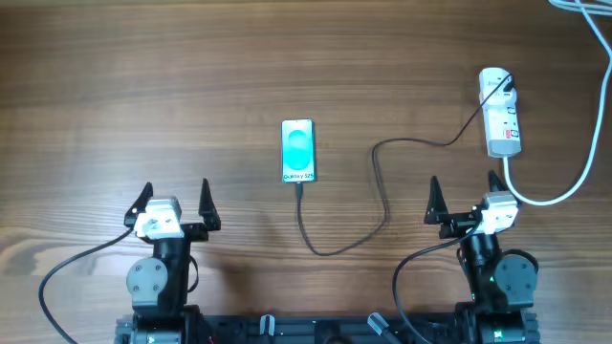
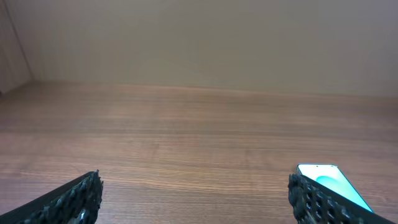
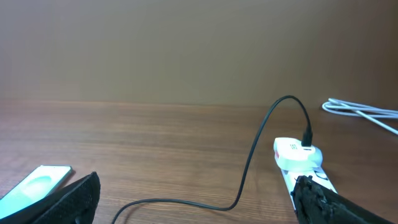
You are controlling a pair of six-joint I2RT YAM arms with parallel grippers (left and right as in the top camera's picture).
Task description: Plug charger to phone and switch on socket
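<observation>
The phone (image 1: 297, 149) lies flat at the centre of the overhead frame, screen up and lit, its lower short edge facing the arms so the port is reachable from their side. The charger (image 3: 289, 97) runs from that edge in a slack loop towards the lower middle, then climbs to the upper right. There its plug sits in the top end of the socket (image 1: 500, 114). The slack means nothing tugs on the phone. The tip touches the phone's edge, but I cannot tell whether it is fully seated.

The left gripper (image 1: 176, 194) sits at the lower left with its jaws spread wide, holding nothing. The right gripper (image 1: 463, 186) at the lower right is likewise spread and empty. It is near the socket, so it seems the natural one to press the switch. The red mark is too small to read as on or off.
</observation>
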